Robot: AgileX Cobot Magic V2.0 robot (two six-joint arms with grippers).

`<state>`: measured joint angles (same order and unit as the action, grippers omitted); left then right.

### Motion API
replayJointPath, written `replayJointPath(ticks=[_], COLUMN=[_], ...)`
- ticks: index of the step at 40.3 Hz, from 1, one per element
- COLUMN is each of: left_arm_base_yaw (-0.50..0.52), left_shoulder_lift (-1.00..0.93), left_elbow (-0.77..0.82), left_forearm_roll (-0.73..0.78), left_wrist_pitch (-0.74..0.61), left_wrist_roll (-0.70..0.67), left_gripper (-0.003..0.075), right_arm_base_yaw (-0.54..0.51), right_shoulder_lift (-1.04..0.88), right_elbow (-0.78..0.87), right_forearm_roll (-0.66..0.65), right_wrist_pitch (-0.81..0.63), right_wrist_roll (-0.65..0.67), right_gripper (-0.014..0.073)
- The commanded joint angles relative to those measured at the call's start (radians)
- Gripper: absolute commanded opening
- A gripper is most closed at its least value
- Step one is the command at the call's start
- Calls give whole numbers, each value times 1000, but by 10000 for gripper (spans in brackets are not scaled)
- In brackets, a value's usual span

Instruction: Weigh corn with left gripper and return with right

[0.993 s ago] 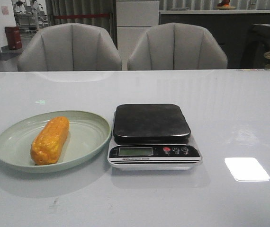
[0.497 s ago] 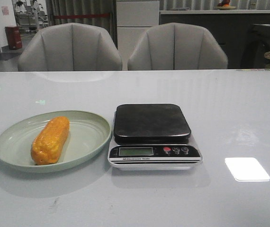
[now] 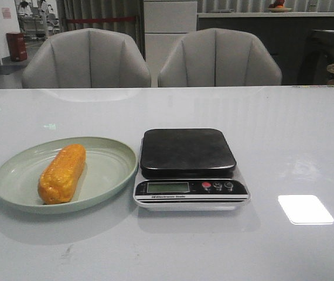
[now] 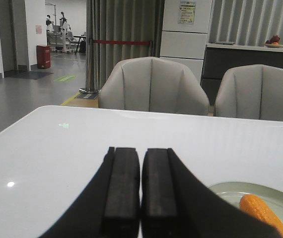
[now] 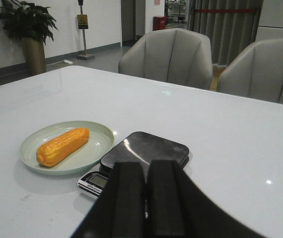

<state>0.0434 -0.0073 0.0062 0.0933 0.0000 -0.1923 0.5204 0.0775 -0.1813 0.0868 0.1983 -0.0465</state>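
Observation:
The orange-yellow corn [image 3: 62,173] lies lengthwise on a pale green plate [image 3: 111,167] at the left of the table; it also shows as corn [image 5: 62,147] in the right wrist view and as a tip of corn [image 4: 263,214] in the left wrist view. Just right of the plate sits a kitchen scale [image 3: 188,168] with a bare black platform. My left gripper [image 4: 141,153] hovers shut and empty, back from the plate's edge. My right gripper [image 5: 145,168] is shut and empty too, nearer than the scale [image 5: 141,153]. Neither gripper appears in the front view.
Two grey chairs [image 3: 149,58] stand behind the table's far edge. A bright light reflection [image 3: 305,209] lies on the tabletop right of the scale. The white table [image 3: 284,134] stretches wide on both sides.

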Motion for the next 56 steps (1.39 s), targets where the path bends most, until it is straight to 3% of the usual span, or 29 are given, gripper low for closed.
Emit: replayJointPath(ticks=[1, 15, 26, 56], left_arm_base_yaw=[0, 0, 0, 0], left_shoulder_lift=[-19, -19, -19, -17], left_elbow=[1, 1, 1, 1], left_forearm_roll=[-11, -11, -11, -11], left_wrist_pitch=[-83, -83, -83, -83], left_wrist_roll=[-1, -1, -1, -1], left_gripper=[132, 132, 132, 132], right_arm_base_yaw=[-25, -336, -453, -466], right_shoulder_lift=[11, -16, -89, -107], right_elbow=[-14, 84, 196, 212], right_forearm_roll=[-65, -81, -81, -81], right_wrist_pitch=[-91, -190, -283, -296], right_wrist_roll=[-7, -7, -7, -7], right_gripper=[178, 178, 178, 178])
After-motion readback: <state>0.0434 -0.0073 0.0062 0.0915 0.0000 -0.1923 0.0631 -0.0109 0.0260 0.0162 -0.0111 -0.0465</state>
